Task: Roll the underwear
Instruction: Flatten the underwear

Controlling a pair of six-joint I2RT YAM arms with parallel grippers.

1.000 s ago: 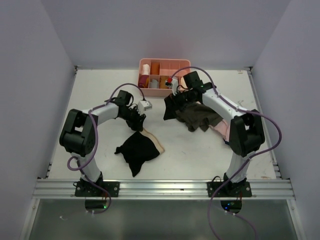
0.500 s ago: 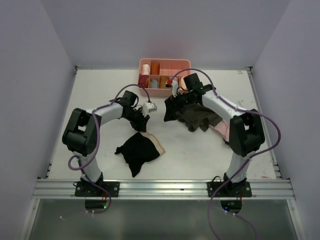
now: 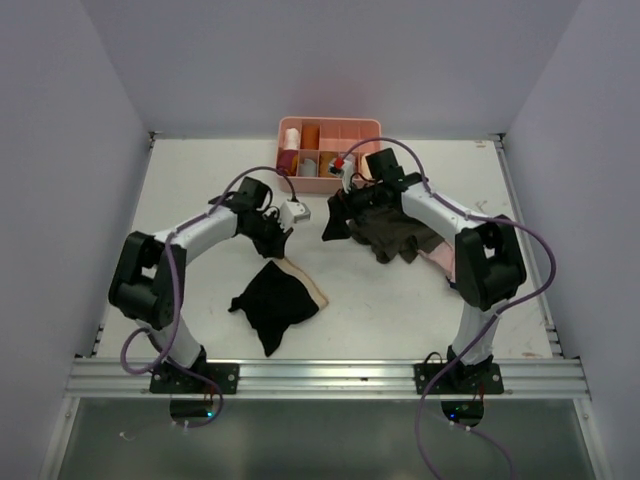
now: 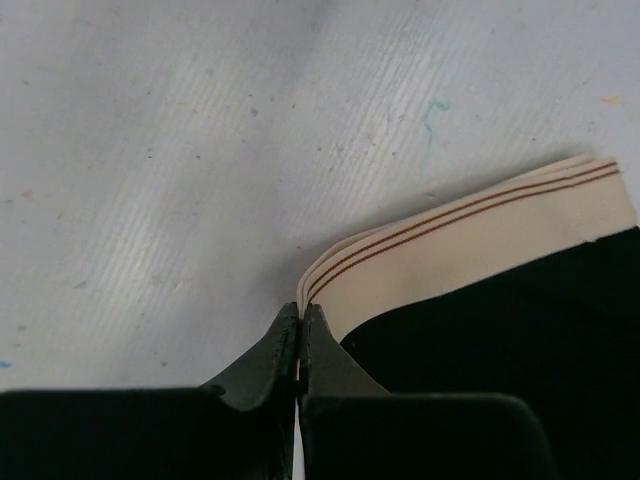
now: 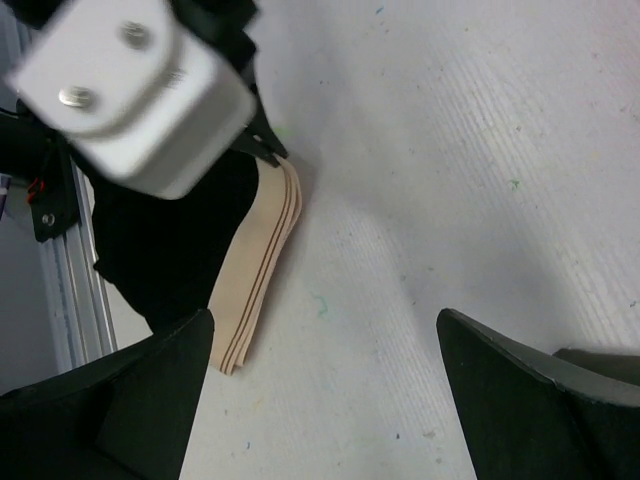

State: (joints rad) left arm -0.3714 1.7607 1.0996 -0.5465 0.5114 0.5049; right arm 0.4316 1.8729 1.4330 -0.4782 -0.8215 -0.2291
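Note:
The underwear (image 3: 272,303) is a black cloth with a beige waistband (image 3: 305,285) and lies crumpled on the table between the arms. My left gripper (image 3: 274,247) is shut on the far corner of the waistband. In the left wrist view the shut gripper (image 4: 300,312) pinches the striped beige band (image 4: 470,250) at its folded end, with black cloth (image 4: 520,340) to the right. My right gripper (image 3: 333,222) is open and empty, hovering to the right of the left gripper. In the right wrist view the open gripper (image 5: 325,370) looks down on bare table beside the waistband (image 5: 255,280).
An olive-brown garment (image 3: 395,232) lies heaped under the right arm, with a pale pink garment (image 3: 440,258) beside it. A pink compartment tray (image 3: 330,122) holding small rolls stands at the back. The left wrist's white camera box (image 5: 130,90) fills the right wrist view's top left.
My left gripper has shifted slightly and closed on the waistband corner, and its arm has swung outward. My right gripper has moved a little to the left, toward the left gripper.

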